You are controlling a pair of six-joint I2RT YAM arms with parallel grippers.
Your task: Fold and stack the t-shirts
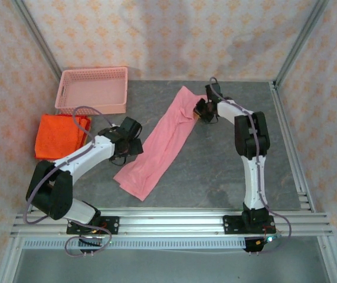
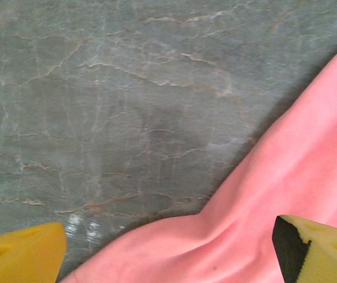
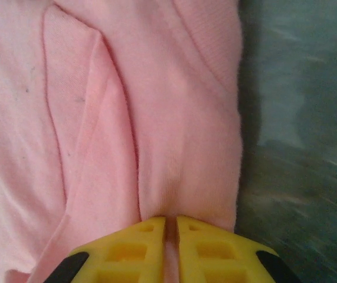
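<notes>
right fingers (image 3: 138,247) pinched on pink t-shirt (image 1: 162,141); left fingers (image 2: 20,253) wide apart, empty; basket (image 1: 91,107), orange t-shirts (image 1: 59,135) far left

Grey marbled tabletop (image 1: 215,171), peach-patterned walls (image 1: 174,35), aluminium corner posts (image 1: 298,41), rails (image 1: 174,223) along near edge

grey marbled table (image 1: 227,168), pink t-shirt (image 1: 162,144) lying diagonal mid-table, orange-red t-shirts (image 1: 59,137) stacked left, pink mesh basket (image 1: 91,108) behind them
</notes>
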